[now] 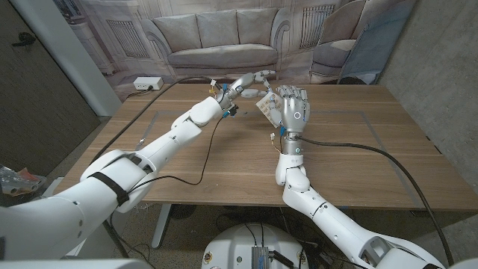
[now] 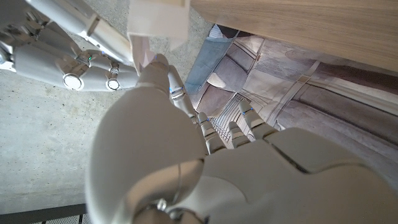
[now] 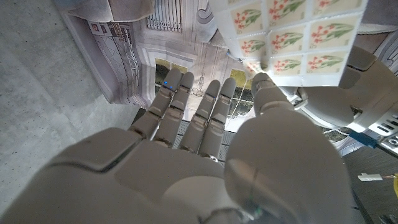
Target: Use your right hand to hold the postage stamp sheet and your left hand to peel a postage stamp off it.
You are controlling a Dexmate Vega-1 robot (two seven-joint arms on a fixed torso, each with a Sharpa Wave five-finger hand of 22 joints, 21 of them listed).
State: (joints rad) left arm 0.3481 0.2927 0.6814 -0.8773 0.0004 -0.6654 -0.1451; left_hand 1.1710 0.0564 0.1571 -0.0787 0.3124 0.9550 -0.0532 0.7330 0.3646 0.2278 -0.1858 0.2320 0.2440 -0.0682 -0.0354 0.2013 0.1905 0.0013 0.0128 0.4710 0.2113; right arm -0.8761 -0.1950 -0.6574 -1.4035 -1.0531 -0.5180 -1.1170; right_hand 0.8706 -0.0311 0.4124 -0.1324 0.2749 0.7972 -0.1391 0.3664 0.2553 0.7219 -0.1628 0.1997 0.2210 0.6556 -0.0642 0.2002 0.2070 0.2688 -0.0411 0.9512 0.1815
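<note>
The postage stamp sheet [image 3: 292, 37], white with rows of pink flower stamps, is held up above the table. My right hand [image 1: 292, 110] stands upright at the table's middle back and touches the sheet [image 1: 266, 104], its thumb [image 3: 268, 93] pressed on the printed side. My left hand [image 1: 250, 81] reaches in from the other side. Its fingertips [image 2: 157, 65] pinch a pale edge of the sheet [image 2: 142, 48]. Whether a single stamp is lifting there is unclear. The right hand [image 2: 68, 62] appears beyond it in the left wrist view.
The wooden table [image 1: 351, 142] lies under both raised hands. A black cable [image 1: 373, 149] crosses it on the right and a thin one [image 1: 202, 161] on the left. A white power strip [image 1: 146, 84] sits at the back left. A backdrop printed with a sofa hangs behind.
</note>
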